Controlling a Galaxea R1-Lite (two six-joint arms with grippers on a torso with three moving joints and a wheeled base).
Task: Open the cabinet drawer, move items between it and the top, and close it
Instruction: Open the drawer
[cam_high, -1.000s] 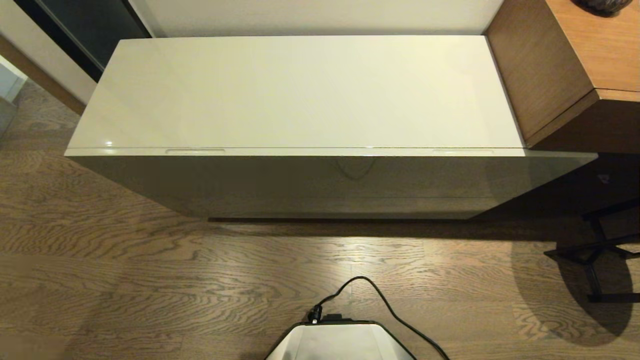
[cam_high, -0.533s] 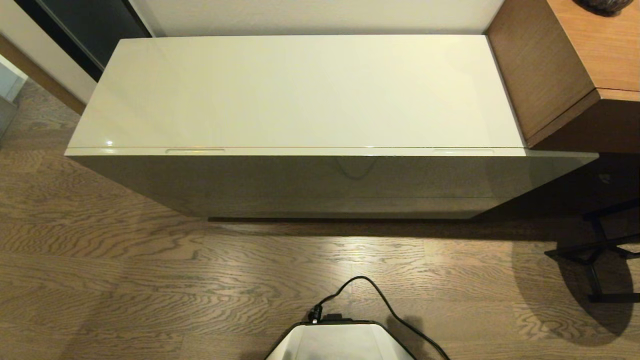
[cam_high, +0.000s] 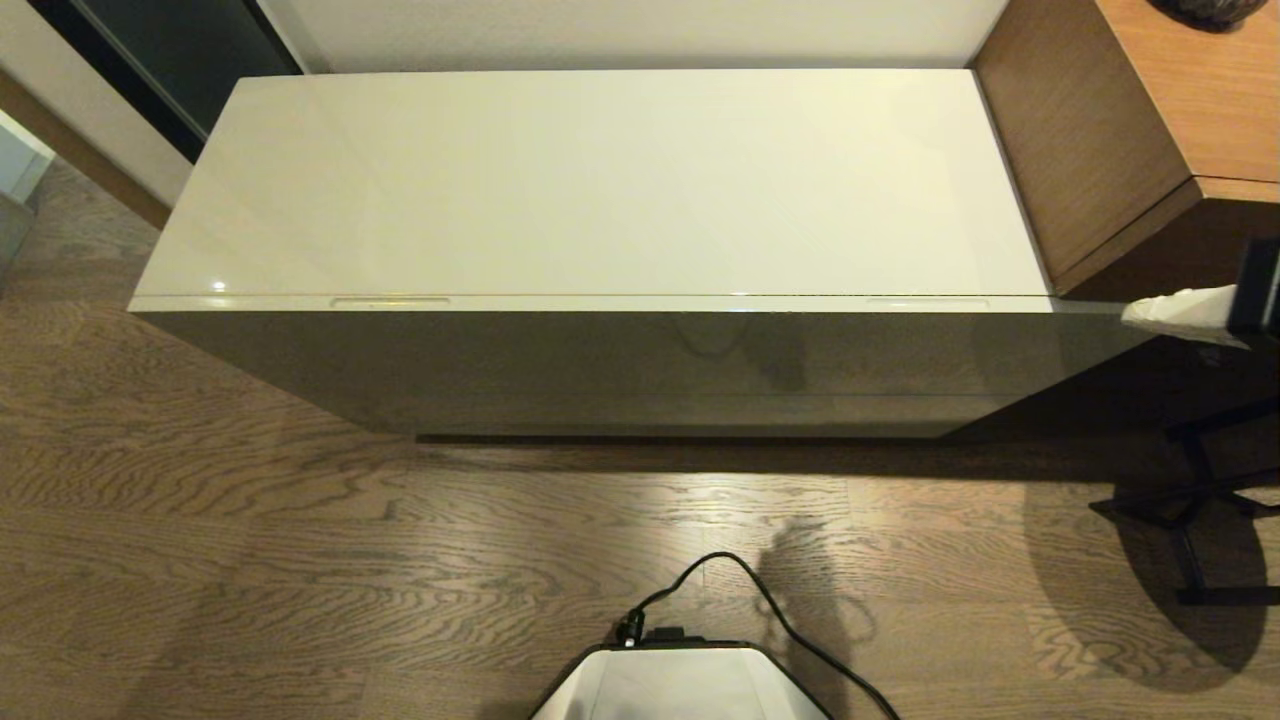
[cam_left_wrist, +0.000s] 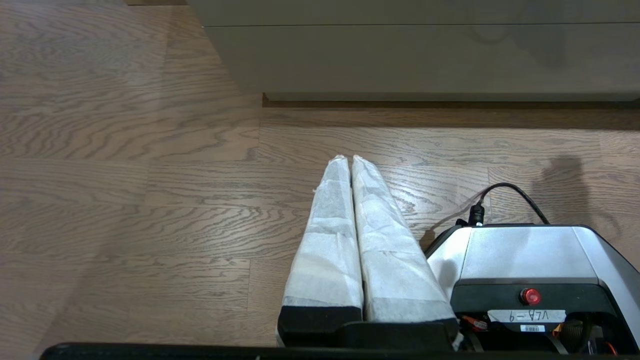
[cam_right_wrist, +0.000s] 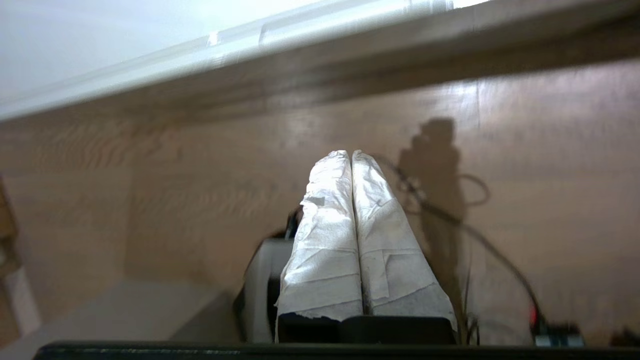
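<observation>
The cabinet drawer (cam_high: 640, 360) is closed, its two long recesses (cam_high: 390, 300) along the front edge just under the top (cam_high: 600, 180). The glossy cream top is bare, and the slippers and the crinkly packet are hidden. My right gripper (cam_high: 1130, 312) comes in from the right edge, level with the cabinet's right front corner and just off it. Its white-wrapped fingers (cam_right_wrist: 325, 210) are pressed together with nothing between them. My left gripper (cam_left_wrist: 348, 158) is shut and empty, high over the floor beside my base (cam_left_wrist: 525, 255), well short of the cabinet front (cam_left_wrist: 425, 50).
A brown wood-grain desk (cam_high: 1150, 130) butts against the cabinet's right end. Black chair legs (cam_high: 1190, 510) stand on the floor at the right. My base (cam_high: 680, 685) and its black cable (cam_high: 760, 590) sit at the bottom middle. A dark doorway (cam_high: 170, 60) lies at the back left.
My right gripper has come down into the head view at the right edge. Its shadow now falls on the floor and the drawer front. The cabinet is unchanged.
</observation>
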